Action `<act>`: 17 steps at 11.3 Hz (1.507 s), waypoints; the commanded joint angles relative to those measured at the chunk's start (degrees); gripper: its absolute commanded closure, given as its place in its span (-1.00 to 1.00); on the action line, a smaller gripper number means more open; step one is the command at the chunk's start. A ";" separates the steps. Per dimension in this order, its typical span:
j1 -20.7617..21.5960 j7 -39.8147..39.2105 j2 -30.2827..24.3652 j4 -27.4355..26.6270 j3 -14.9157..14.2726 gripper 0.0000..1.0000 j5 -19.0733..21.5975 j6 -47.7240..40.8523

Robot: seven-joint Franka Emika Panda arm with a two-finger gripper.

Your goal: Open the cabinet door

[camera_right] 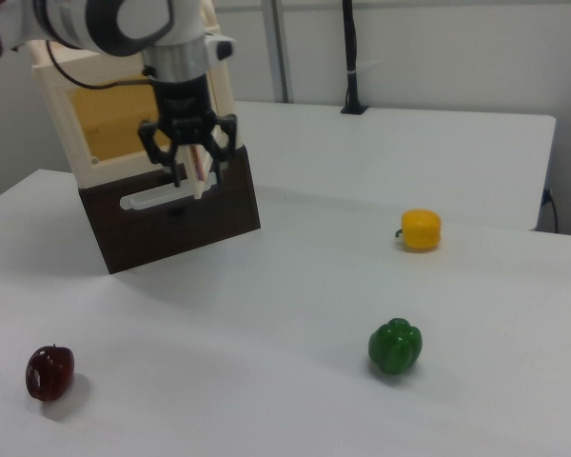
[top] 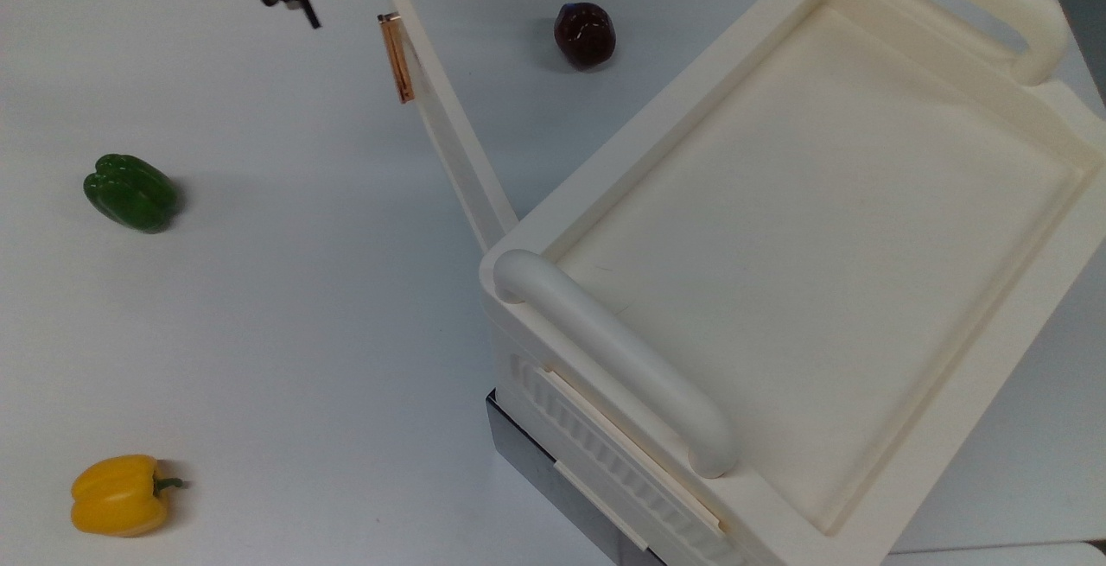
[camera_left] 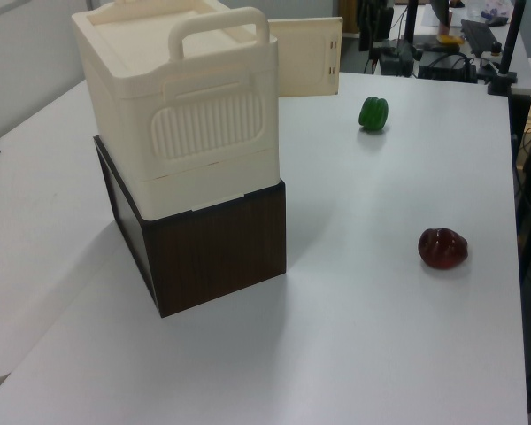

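The cabinet door [top: 449, 130] stands swung wide (copper handle outward); the claw [camera_right: 188, 162] hangs released beside it.

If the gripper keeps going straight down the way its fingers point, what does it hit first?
Probably the bare white table. The gripper points down beside the cabinet door's free edge; depth is unclear, so it might graze that edge.

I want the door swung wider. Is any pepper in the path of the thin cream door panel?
Nothing visible is. The cabinet door swings over bare table; the green pepper and dark red apple lie apart from it.
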 commanded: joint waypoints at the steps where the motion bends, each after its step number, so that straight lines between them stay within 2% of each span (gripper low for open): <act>1: -3.39 12.26 -1.39 -1.63 0.84 -0.82 -1.96 -0.92; 2: -3.92 15.53 -1.47 -1.98 1.63 -1.00 -3.63 -1.88; 4: -6.20 22.72 -1.56 -2.07 3.21 -1.00 -4.17 -3.99; 6: -6.83 36.50 -2.52 -3.82 4.36 -1.00 -4.35 -3.21; 9: -6.22 41.90 -10.33 -14.34 4.89 -1.00 -4.52 1.60; 10: -6.82 44.97 -11.22 -15.42 6.20 -1.00 -5.48 3.28; 12: -6.75 45.53 -10.62 -15.43 7.44 -1.00 -6.89 2.78; 17: -6.66 46.15 -10.17 -14.55 6.48 -1.00 -6.81 2.16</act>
